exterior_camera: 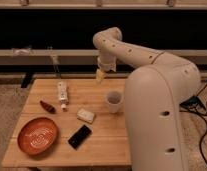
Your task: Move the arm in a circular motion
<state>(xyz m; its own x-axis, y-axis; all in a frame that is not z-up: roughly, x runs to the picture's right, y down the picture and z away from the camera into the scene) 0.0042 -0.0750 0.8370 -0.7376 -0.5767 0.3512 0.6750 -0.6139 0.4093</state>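
The arm (147,60) is cream-white with thick tubular segments and small dark holes. Its big near segment (157,125) fills the right side of the camera view. The arm reaches back and left to a rounded elbow (108,39) above the far edge of the wooden table (109,142). The narrow pale gripper (100,76) hangs down from the elbow, above the table's far edge, behind and left of a white cup (114,101). It holds nothing that I can see.
On the table lie an orange plate (37,135), a black phone (79,136), a pale sponge-like block (86,115), a white bottle (62,93) and a small dark red object (47,106). Cables (199,102) lie on the floor at right.
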